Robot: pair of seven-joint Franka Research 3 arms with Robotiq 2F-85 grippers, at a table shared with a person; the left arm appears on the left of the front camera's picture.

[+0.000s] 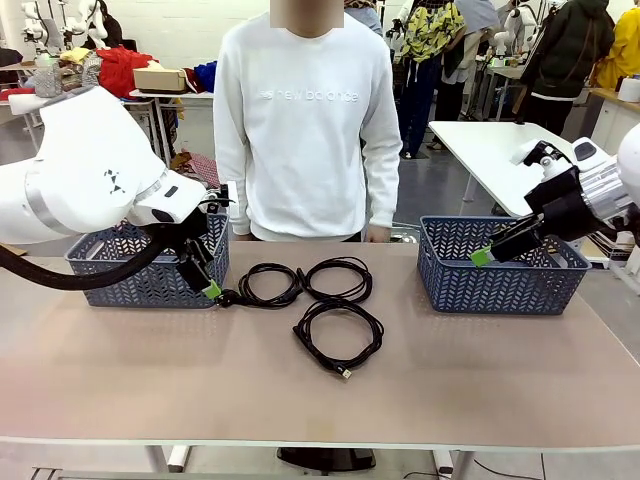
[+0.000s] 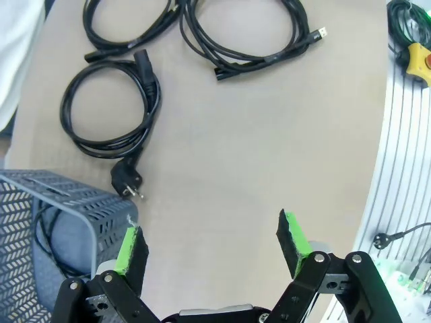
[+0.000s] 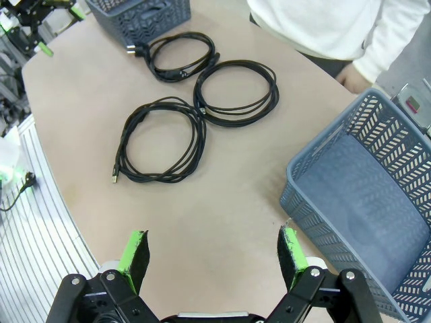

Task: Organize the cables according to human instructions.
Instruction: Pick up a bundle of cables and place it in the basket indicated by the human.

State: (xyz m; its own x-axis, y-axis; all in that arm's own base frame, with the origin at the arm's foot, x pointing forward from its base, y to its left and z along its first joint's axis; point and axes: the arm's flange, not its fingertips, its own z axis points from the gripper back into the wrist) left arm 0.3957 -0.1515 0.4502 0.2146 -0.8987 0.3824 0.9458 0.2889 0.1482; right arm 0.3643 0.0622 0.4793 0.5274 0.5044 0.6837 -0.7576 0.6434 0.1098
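Three black coiled cables lie mid-table: one with a chunky plug (image 1: 268, 285) (image 2: 111, 108) (image 3: 182, 54), one behind (image 1: 340, 278) (image 2: 128, 23) (image 3: 236, 91), one nearer with a small silver connector (image 1: 338, 335) (image 2: 249, 33) (image 3: 165, 141). A further black cord (image 2: 42, 217) lies inside the left basket (image 1: 150, 270) (image 2: 67, 202). My left gripper (image 1: 205, 283) (image 2: 210, 245) hovers open by that basket's front right corner, just left of the plug. My right gripper (image 1: 487, 254) (image 3: 212, 252) hangs open and empty at the right basket's (image 1: 500, 280) (image 3: 363, 202) near left side. The human (image 1: 305, 120) stands at the far edge.
The right basket holds nothing. The person's hand (image 1: 378, 233) (image 3: 353, 77) rests at the far table edge between the baskets. A yellow box with a red button (image 2: 421, 57) and loose cords lie on the metal frame beside the table. Bare tabletop stretches in front of the cables.
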